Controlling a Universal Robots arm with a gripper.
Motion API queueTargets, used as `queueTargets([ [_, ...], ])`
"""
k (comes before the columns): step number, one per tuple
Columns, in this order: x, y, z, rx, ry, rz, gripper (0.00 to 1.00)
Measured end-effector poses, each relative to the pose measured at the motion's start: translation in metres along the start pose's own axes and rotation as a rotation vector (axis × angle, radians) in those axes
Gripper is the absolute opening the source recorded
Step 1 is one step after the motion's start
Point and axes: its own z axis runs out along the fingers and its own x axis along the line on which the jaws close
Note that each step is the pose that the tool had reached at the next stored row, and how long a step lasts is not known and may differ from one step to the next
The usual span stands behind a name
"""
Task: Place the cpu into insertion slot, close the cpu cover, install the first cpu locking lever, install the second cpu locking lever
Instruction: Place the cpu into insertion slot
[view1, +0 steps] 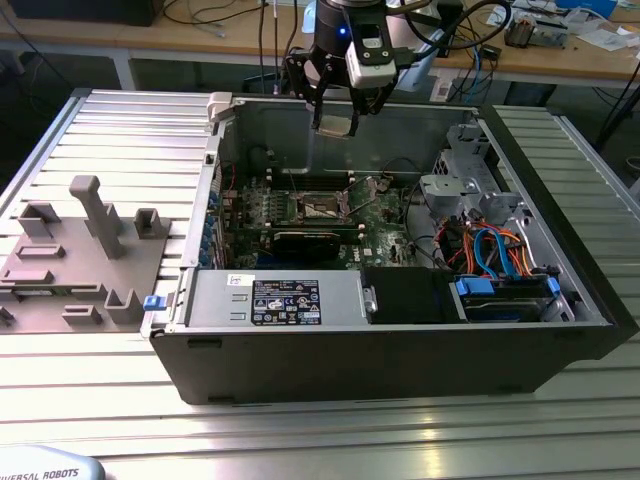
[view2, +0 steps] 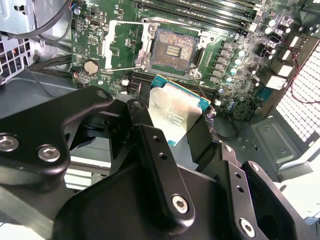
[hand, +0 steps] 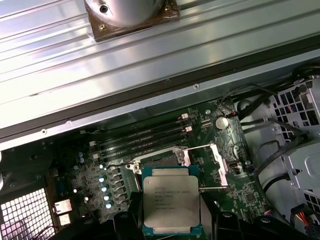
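Above insertion slot (view2: 173, 49), fingers (view2: 141, 116) hold cpu (view2: 175, 112).

**A:** There's the small square cpu (hand: 171, 204), silver-grey metal top facing the camera, held between black fingers (hand: 227, 230) on two opposite sides!

**B:** It's hanging in front of the green motherboard (hand: 95, 175) and covers part of the dark square insertion slot (hand: 161, 159).

**A:** The thin silver metal cpu cover (hand: 220, 167) is swung open beside that slot.

**B:** Long black memory slots (hand: 142, 137) lie just beyond, with a round silver coin cell (hand: 221, 122) near them. Past those, the grey metal case rim (hand: 120, 108) and the ribbed aluminium desk (hand: 150, 55).
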Motion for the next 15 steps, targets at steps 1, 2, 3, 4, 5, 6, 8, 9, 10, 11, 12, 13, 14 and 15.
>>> queueTargets([
  [1, 0.0000, 0.0000, 0.0000, 0.0000, -0.0002, 0.002, 0.54],
  [2, 0.0000, 0.0000, 0.0000, 0.0000, -0.0003, 0.003, 0.54],
  [3, 0.0000, 0.0000, 0.0000, -0.0001, -0.0005, 0.006, 0.54],
  [4, 0.0000, 0.0000, 0.0000, -0.0001, -0.0006, 0.007, 0.54],
  [5, 0.0000, 0.0000, 0.0000, -0.0001, -0.0007, 0.008, 0.54],
  [6, 0.0000, 0.0000, 0.0000, -0.0001, -0.0009, 0.010, 0.54],
  [8, 0.0000, 0.0000, 0.0001, -0.0002, -0.0012, 0.014, 0.54],
  [9, 0.0000, 0.0000, 0.0001, -0.0004, -0.0016, 0.019, 0.54],
  [10, 0.0000, 0.0000, 0.0001, -0.0004, -0.0018, 0.020, 0.54],
  [11, 0.0000, 0.0000, 0.0001, -0.0004, -0.0020, 0.022, 0.54],
  [12, 0.0000, 0.0000, 0.0001, -0.0004, -0.0021, 0.024, 0.54],
  [13, 0.0000, 0.0000, 0.0001, -0.0005, -0.0022, 0.025, 0.54],
  [14, 0.0000, 0.0000, 0.0001, -0.0005, -0.0024, 0.027, 0.54],
  [15, 0.0000, 0.0000, 0.0001, -0.0005, -0.0025, 0.029, 0.54],
])
